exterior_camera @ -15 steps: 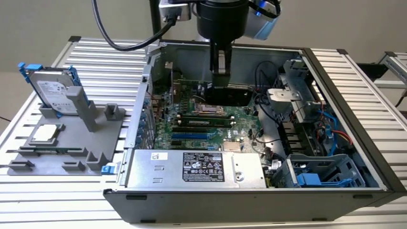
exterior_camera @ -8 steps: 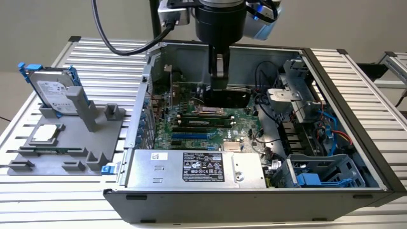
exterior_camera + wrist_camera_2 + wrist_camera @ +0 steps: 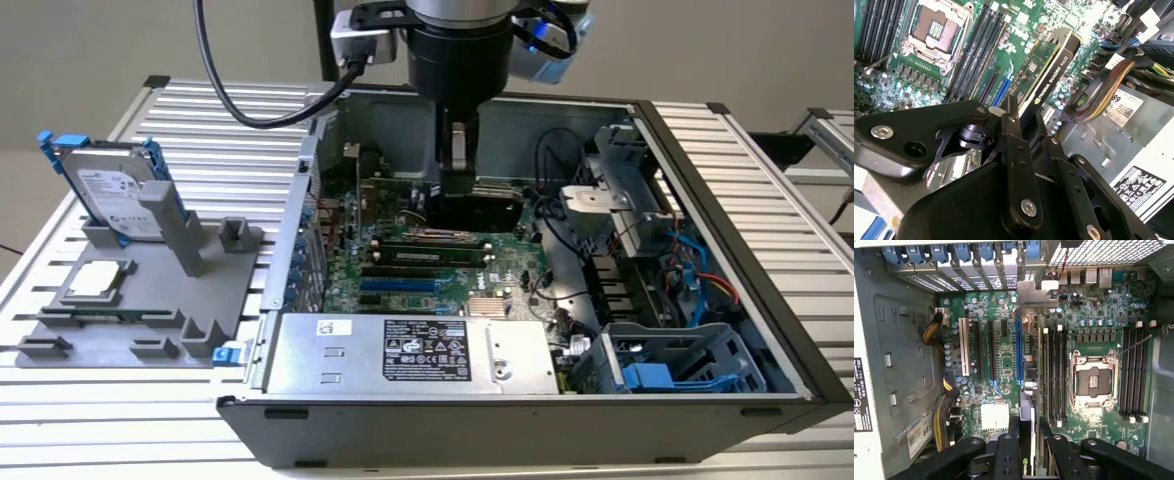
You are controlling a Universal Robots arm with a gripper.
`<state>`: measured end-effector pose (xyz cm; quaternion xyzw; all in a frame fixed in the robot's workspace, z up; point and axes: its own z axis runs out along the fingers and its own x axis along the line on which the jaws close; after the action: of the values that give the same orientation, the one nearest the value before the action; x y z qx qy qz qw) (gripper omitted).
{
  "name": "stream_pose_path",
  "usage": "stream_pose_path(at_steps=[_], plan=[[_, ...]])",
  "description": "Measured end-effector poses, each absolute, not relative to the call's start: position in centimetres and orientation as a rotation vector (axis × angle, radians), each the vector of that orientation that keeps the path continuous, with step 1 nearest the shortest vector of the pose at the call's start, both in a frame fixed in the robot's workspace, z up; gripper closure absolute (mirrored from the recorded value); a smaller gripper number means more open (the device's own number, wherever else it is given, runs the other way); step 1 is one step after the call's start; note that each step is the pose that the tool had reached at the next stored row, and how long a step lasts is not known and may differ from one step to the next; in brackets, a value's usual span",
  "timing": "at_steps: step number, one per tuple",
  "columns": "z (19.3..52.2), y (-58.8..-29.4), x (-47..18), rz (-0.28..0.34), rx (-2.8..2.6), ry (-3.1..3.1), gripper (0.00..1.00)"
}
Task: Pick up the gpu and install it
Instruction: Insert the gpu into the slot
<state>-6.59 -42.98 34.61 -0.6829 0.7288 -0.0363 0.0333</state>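
Gripper (image 3: 459, 175) is down inside the open PC case (image 3: 727, 200), its black matte fingers (image 3: 1016, 150) clamped edge-on onto the gpu (image 3: 1046, 75), so the card hangs vertically below the tool over the motherboard (image 3: 427, 265). In the second wrist view the gpu reads as a thin flat slab: green circuit board on one face, black plastic shroud with white lettering on the other, pinched between the two flat, bolted finger bars. In the first wrist view the card (image 3: 1026, 440) shows as a narrow dark edge between the finger links, and its silver metal end bracket (image 3: 1036, 292) sits far ahead of the gripper at the case's rear slot wall, by the row of blue plastic slot latches (image 3: 961, 252). Just beside the card's edge runs a long blue expansion slot (image 3: 1017, 350), with black slots and a white one further off to that side; can't tell whether the card edge is touching any slot. On the other side of the gripper is the open square CPU socket (image 3: 1093, 377) with a bare metal frame, flanked by ribbed black memory slots. Well away from the gripper, outside the case on the ribbed aluminium table (image 3: 200, 110), stands a grey moulded fixture (image 3: 147, 290) holding an upright silver hard drive (image 3: 118, 190) in a blue frame and a small square silver CPU chip (image 3: 100, 280) lying flat.
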Motion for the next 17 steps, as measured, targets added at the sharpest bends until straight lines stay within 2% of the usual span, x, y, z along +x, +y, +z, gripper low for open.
stream_pose_path(at_steps=[17], plan=[[33.1,-43.0,-7.2,-0.112,-2.101,2.242,1.00]])
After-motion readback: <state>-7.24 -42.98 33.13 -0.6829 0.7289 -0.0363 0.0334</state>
